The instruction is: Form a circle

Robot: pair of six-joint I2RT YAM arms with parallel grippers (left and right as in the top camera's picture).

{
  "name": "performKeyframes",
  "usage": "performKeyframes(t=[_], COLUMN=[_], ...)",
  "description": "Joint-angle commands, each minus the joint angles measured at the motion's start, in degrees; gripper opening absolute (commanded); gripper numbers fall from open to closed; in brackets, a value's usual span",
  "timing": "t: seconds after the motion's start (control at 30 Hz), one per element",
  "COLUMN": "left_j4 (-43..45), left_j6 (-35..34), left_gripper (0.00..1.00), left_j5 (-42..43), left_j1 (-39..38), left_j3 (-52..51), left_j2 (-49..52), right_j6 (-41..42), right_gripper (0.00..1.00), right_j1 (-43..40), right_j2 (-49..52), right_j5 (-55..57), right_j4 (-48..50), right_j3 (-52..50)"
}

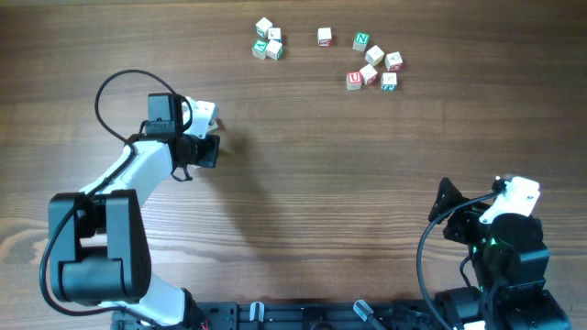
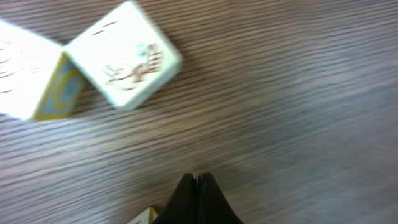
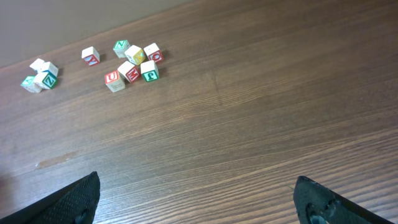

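The circle (image 1: pixel 267 41) is a tight clump of small pale letter cubes, one with green print, at the far edge of the table; it also shows as the circle (image 3: pixel 40 74) in the right wrist view. My left gripper (image 1: pixel 213 149) is shut and empty, well short of the clump. In its own view the left gripper (image 2: pixel 198 180) hangs over bare wood. Two pale cubes (image 2: pixel 124 53) lie close ahead at the upper left. A cube corner (image 2: pixel 144 216) peeks beside the left finger. My right gripper (image 3: pixel 196 182) is open and empty near the front right.
Several more letter cubes (image 1: pixel 373 62) lie scattered at the far right of the clump, with a single cube (image 1: pixel 324 36) between the two groups. The right arm base (image 1: pixel 500 247) sits at the front right, and the left arm's base (image 1: pixel 96 247) at the front left.
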Motion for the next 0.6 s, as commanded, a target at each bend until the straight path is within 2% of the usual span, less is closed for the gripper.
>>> performKeyframes(t=[0.0, 0.23, 0.37, 0.57], left_j4=[0.20, 3.87, 3.96, 3.10], left_j6=[0.68, 0.42, -1.07, -1.16], left_gripper=[0.04, 0.04, 0.04, 0.04], left_j5=[-7.63, -7.85, -12.85, -12.92], left_j1=[-0.07, -0.07, -0.07, -0.39], left_j3=[-0.24, -0.13, 0.48, 0.52], left_j2=[0.31, 0.20, -1.03, -8.98], right_j6=[-0.57, -0.55, -0.57, -0.55], right_gripper=[1.00, 1.00, 1.00, 1.00], right_j1=[0.07, 0.07, 0.07, 0.07], right_j2=[0.17, 0.20, 0.17, 0.17], right_j5=[-0.33, -0.33, -0.33, -0.33], right_j4=[0.09, 0.09, 0.09, 0.09], right_j3=[-0.22, -0.22, -0.22, -0.22])
